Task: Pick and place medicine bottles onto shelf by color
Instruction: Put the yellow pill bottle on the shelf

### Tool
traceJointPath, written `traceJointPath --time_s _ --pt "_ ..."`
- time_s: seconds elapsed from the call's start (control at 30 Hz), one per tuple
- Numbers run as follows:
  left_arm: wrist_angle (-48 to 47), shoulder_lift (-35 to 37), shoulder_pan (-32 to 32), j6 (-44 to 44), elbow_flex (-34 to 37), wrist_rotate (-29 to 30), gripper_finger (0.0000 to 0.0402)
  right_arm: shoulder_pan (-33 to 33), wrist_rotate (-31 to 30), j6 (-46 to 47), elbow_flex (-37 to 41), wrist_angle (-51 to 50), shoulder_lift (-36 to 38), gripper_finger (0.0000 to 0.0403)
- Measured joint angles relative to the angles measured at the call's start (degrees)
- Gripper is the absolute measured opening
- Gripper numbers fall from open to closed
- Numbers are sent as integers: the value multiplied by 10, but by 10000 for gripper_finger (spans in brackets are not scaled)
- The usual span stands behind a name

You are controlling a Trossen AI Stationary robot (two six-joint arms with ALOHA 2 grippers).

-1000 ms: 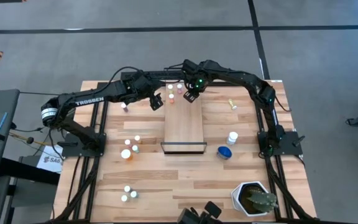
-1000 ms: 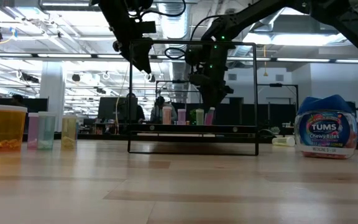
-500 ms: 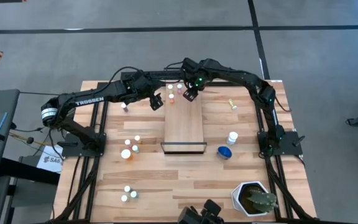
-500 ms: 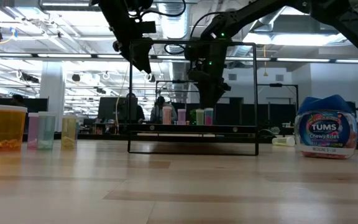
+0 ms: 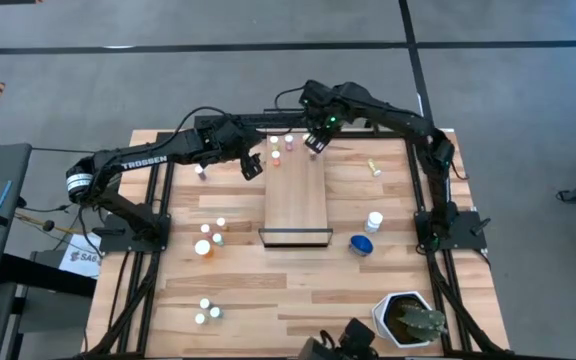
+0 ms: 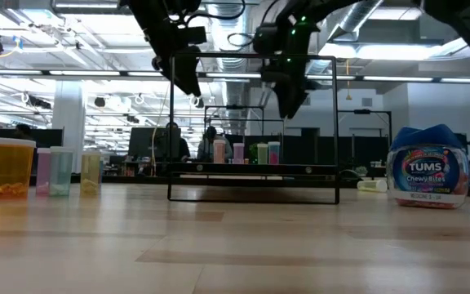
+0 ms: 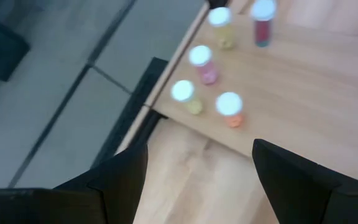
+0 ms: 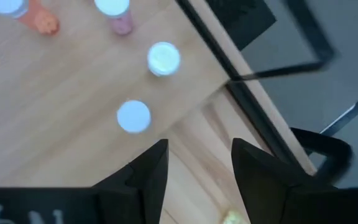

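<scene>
Left gripper (image 5: 253,166): jaws wide apart, empty, held in the air off the shelf's far left corner.
Right gripper (image 5: 317,143): jaws apart with nothing between them, raised above the shelf's far right corner, clear of the bottles.
Shelf (image 5: 297,200): long board lying down the middle of the table, its dark rim at the near end.
Shelf bottles (image 5: 282,147): five small white-capped ones standing together at the far end; the left wrist view shows a pink (image 7: 202,63), two yellowish (image 7: 184,97) and an orange (image 7: 230,110) among them.
Left group (image 5: 210,235): several small bottles on the table left of the shelf, an orange one the biggest.
Near-left trio (image 5: 206,310): small bottles near the table's front left.
Far-left bottle (image 5: 201,172): alone, beside the left arm.
Blue bottle (image 5: 361,244): on the table right of the shelf's near end, a white bottle (image 5: 373,221) just beyond it.
Lying bottle (image 5: 374,166): yellowish, on its side, far right.
Pot (image 5: 406,319): near right corner.
</scene>
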State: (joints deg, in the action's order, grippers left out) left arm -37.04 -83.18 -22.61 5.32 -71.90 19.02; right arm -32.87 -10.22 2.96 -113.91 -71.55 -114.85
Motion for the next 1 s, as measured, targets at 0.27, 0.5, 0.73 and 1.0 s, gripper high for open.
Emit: traceJointPath --time_s 0.27,0.5,0.73,1.0 --pt "1 0 1 -2 0 -23 279 -7 -6 52 146 19 112 194" --pt "10 0 1 7 0 -23 279 -6 -6 165 387 96 239 190" --pt "13 -1 1 -3 0 -23 279 -6 -6 252 505 139 304 193" --pt "38 -1 1 -11 0 -42 279 -7 -34 277 564 147 293 186"
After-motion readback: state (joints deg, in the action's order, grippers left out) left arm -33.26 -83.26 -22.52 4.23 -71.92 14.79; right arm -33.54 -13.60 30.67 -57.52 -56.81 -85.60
